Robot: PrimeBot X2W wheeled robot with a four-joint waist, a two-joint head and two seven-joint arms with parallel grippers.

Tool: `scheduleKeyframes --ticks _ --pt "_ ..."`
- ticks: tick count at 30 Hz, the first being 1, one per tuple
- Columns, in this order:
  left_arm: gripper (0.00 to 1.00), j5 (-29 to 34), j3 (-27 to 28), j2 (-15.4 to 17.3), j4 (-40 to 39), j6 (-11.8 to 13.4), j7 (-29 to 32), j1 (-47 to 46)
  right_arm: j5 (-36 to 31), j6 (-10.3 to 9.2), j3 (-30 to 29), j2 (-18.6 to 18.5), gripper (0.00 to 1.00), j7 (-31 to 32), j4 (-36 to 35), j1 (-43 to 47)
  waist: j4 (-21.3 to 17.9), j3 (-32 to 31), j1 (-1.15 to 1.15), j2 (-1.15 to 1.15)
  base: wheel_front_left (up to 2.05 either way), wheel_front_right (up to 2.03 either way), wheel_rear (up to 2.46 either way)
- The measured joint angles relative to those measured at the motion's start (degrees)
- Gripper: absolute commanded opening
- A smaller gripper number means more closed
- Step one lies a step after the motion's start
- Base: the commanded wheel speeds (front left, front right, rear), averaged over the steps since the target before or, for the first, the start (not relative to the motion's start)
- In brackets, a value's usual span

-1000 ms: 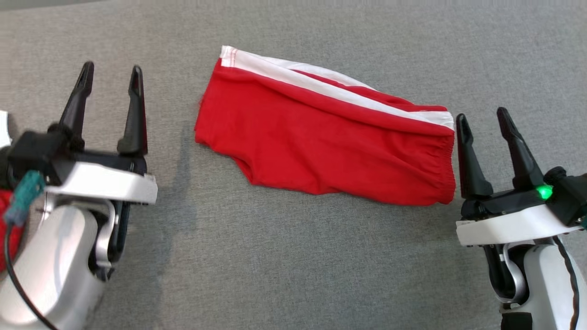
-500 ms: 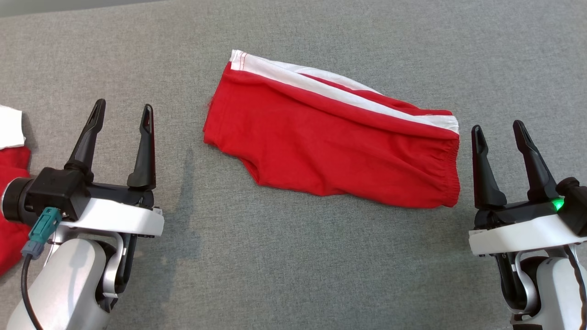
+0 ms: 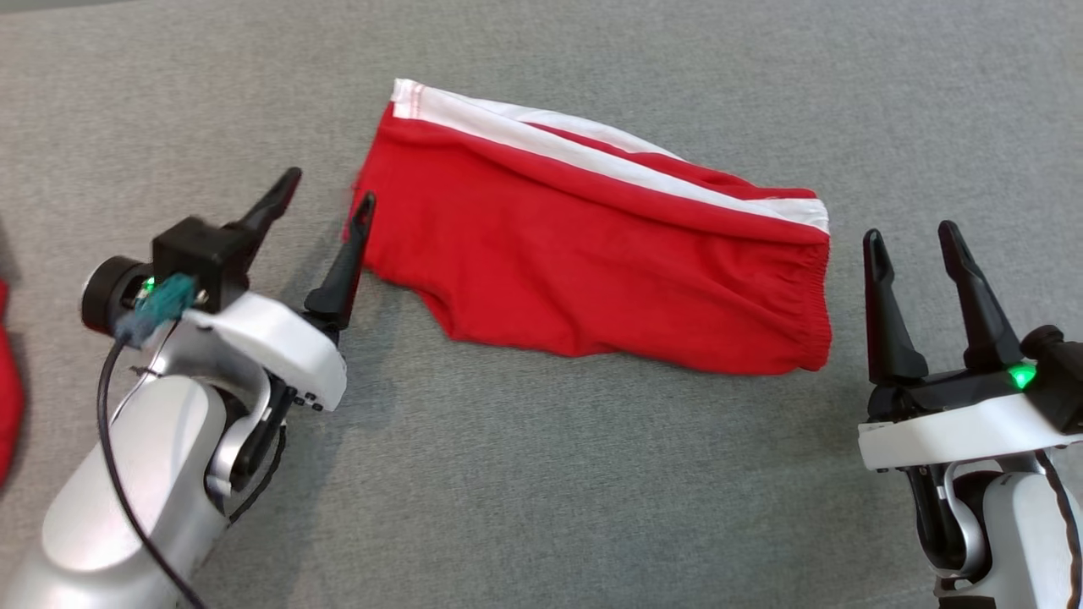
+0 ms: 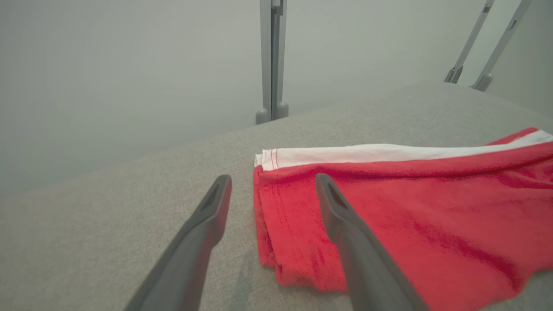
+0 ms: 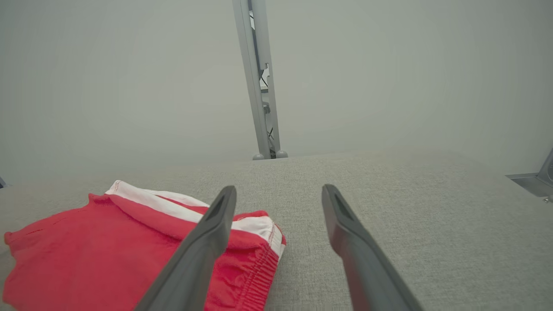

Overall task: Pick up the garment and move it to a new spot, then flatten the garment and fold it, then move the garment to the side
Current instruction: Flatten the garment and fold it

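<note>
Presently: red shorts (image 3: 592, 262) lie folded, mid grey counter (image 3: 541, 491). Left end effector (image 3: 330, 186) spread at leg hem; right end effector (image 3: 909, 233) spread beside waistband. Folding seemingly done; move aside remaining.

Red shorts (image 3: 592, 271), white side stripe, lay folded flat before me mid grey tabletop (image 3: 541, 507); elastic waistband toward tabletop's right.

Red garment (image 3: 592, 262) between left gripper (image 3: 330, 186), right gripper (image 3: 909, 233)

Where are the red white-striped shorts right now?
Head view, centre: the red shorts lie on the grey fabric surface, between left gripper and right gripper.
</note>
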Motion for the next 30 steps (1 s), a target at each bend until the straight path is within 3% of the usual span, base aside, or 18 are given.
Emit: scheduleKeyframes --ticks 5,6,13,14,15,20,30 --pt "1.00 -3.23 -1.77 -0.71 7.25 -4.60 6.62 -4.03 1.69 0.00 1.12 -0.01 1.00 -1.02 1.25 -0.27 -2.10 1.05 0.00 0.00 0.00 0.00 0.00" --pt "1.00 -5.59 -1.53 -0.90 13.68 -6.27 8.88 -6.23 2.80 0.00 1.30 -0.02 1.00 -2.09 2.66 -0.26 -4.05 1.84 0.00 0.00 0.00 0.00 0.00" --pt "1.00 -7.35 -2.19 -1.47 17.52 -7.58 11.94 -6.87 4.43 0.00 1.41 -0.02 1.00 -2.98 4.11 -0.26 -4.61 1.91 0.00 0.00 0.00 0.00 0.00" --pt "0.74 -7.36 -2.24 -1.66 17.75 -7.51 11.89 -6.88 4.55 0.00 1.56 -0.01 1.00 -3.09 4.30 -0.27 -4.55 1.89 0.00 0.00 0.00 0.00 0.00" --pt "0.00 -8.02 -2.33 -1.96 18.23 -7.60 12.61 -6.95 4.86 0.00 1.93 0.00 1.00 -3.24 4.49 -0.51 -4.43 1.89 0.00 0.00 0.00 0.00 0.00" --pt "0.00 -9.58 -1.37 -3.02 18.30 -7.44 10.17 -5.99 5.31 0.00 2.14 0.01 1.00 -3.89 5.32 -1.16 -3.98 1.53 0.00 0.00 0.00 0.00 0.00" --pt "0.00 -13.38 2.21 -5.44 9.17 -2.36 3.03 5.67 3.93 0.00 -0.63 0.01 1.00 -3.33 5.20 -0.13 -0.04 -0.30 0.00 0.00 0.00 0.00 0.00"
